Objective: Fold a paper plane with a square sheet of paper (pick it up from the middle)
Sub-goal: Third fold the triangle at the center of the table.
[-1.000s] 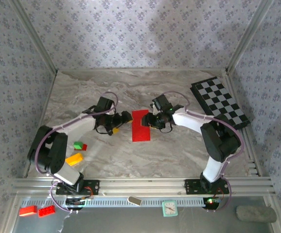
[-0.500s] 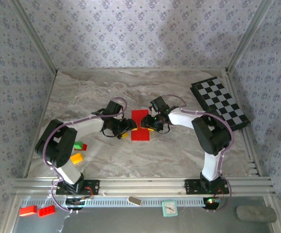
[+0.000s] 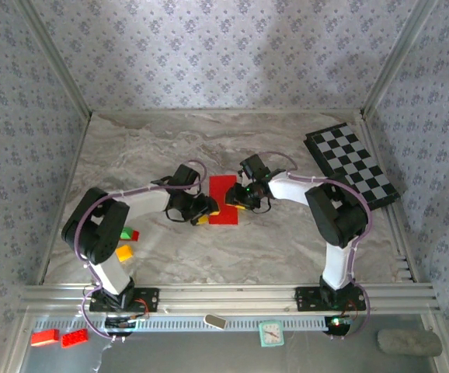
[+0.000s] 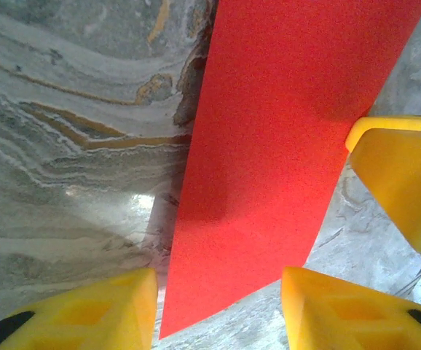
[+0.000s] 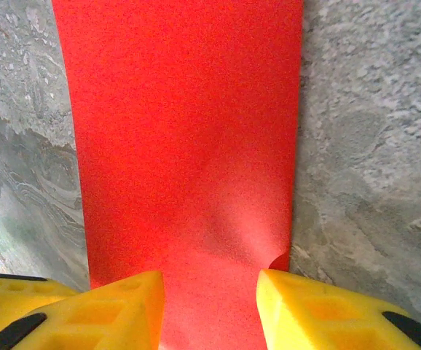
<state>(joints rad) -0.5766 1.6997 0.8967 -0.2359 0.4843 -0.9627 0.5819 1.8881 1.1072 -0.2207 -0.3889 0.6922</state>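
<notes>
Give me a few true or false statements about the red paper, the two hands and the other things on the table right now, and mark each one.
1. The square sheet of paper lies on the table between the left hand and the right hand. True.
2. The left hand grips a yellow brick. False: its fingers stand apart on either side of the sheet's corner, and the yellow brick lies by the left arm.
3. The checkered board sits at the table's far right. True.
4. The sheet is already a pointed dart. False: it shows as a flat rectangle.
5. The right hand's fingers are apart, with red paper between them. True.
</notes>
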